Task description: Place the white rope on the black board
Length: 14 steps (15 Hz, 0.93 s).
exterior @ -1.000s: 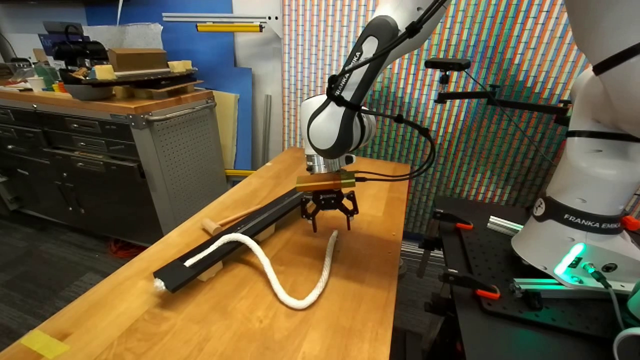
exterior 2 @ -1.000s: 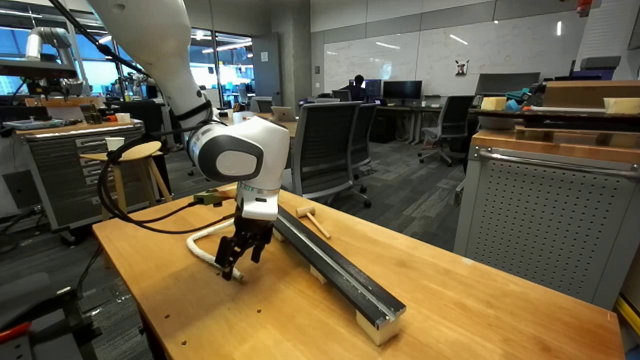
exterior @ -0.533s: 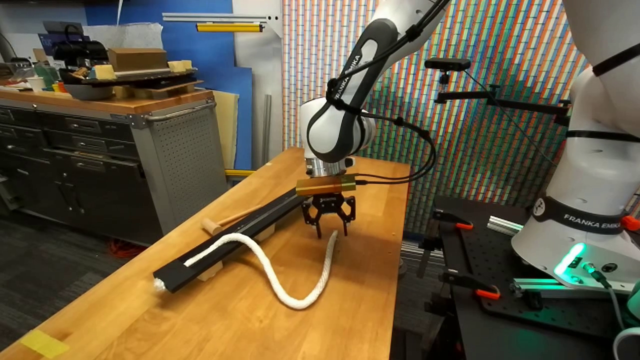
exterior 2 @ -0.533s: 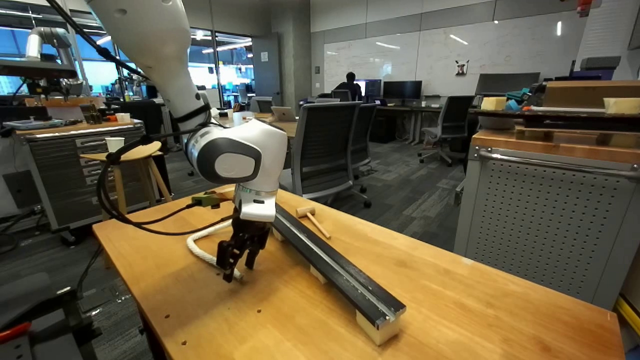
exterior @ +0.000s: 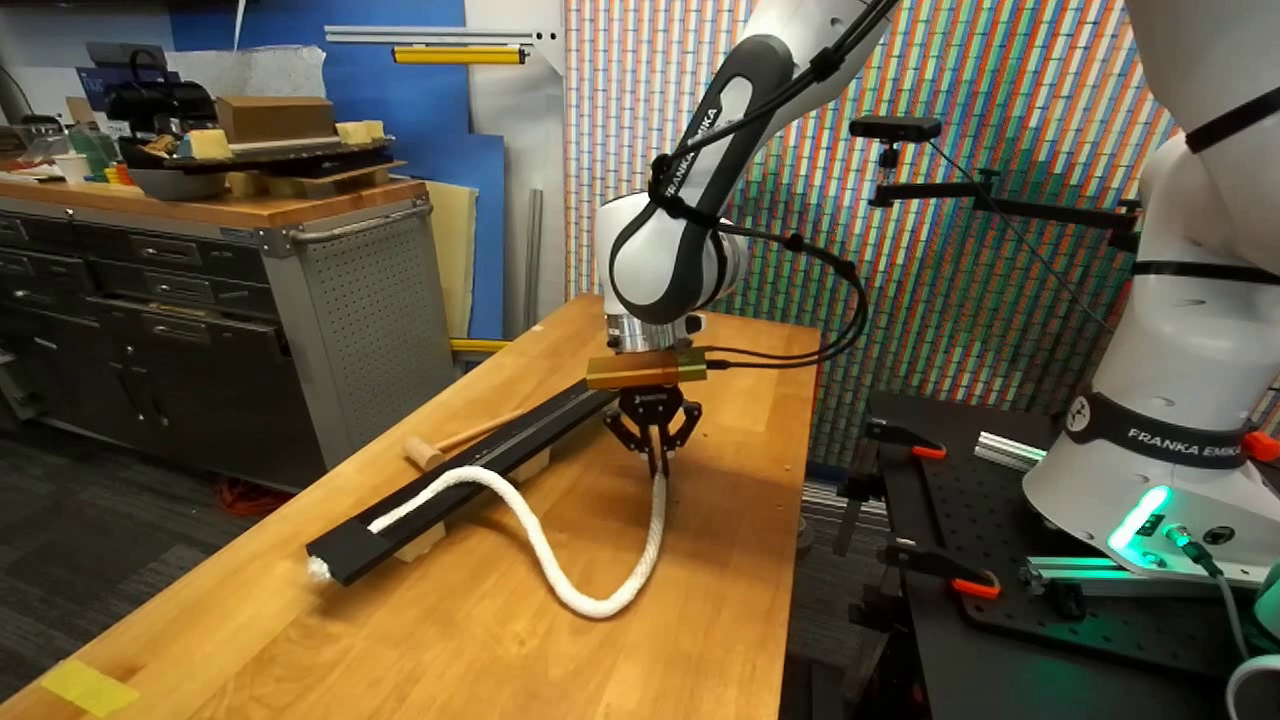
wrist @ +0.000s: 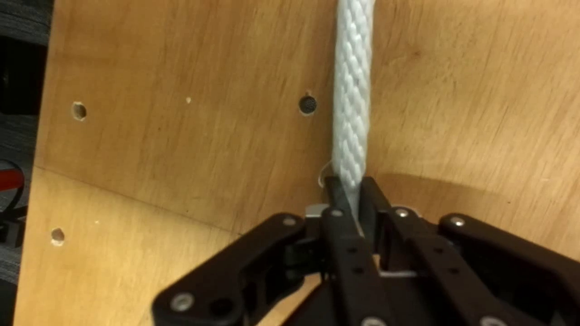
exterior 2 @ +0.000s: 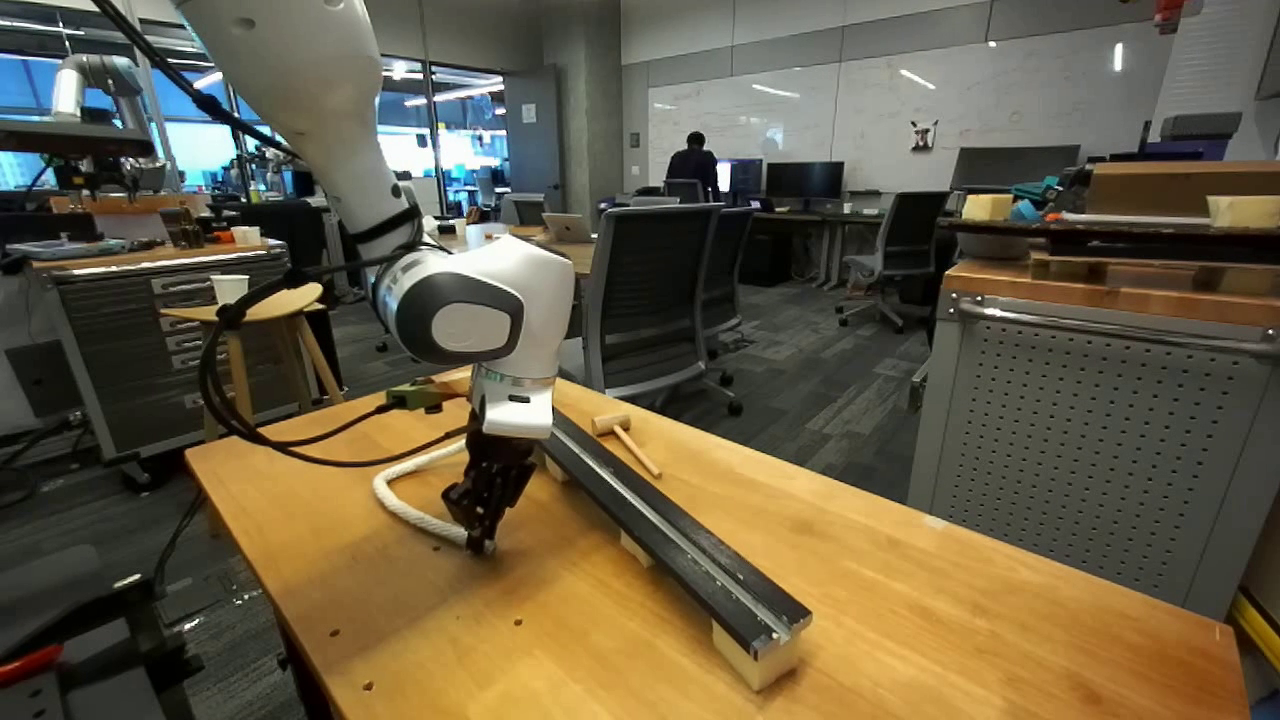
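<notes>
Well, rope (wrist: 352,90) looks light and floppy to me | gripper (exterior: 656,470) pinching it near the end off the board (exterior 2: 680,530) | sensible hold; slack will likely sag

In an exterior view, the board (exterior: 530,437) lies along the tabletop (exterior: 450,650) on blocks (exterior: 422,543), a mallet (exterior: 424,453) just beside it at left. The rope (exterior: 549,565) rests with one end atop the board's near part, then curves rightward across the tabletop, its other end in the pincer (exterior: 658,468), right of the board.
</notes>
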Each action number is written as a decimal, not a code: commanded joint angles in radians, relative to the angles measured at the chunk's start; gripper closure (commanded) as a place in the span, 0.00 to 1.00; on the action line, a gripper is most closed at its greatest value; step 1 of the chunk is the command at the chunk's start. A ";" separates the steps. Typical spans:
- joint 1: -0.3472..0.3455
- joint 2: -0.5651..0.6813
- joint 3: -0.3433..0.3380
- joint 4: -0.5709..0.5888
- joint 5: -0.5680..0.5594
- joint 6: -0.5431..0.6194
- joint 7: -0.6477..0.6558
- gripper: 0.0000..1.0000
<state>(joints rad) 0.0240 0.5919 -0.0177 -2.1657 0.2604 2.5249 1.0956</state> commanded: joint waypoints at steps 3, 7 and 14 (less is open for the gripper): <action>0.009 0.009 -0.007 0.007 0.034 -0.001 -0.009 0.97; -0.007 -0.031 0.002 -0.014 0.053 0.007 -0.033 0.97; -0.036 -0.145 0.002 -0.037 0.103 0.002 -0.084 0.97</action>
<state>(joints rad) 0.0068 0.5281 -0.0177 -2.1692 0.3215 2.5317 1.0608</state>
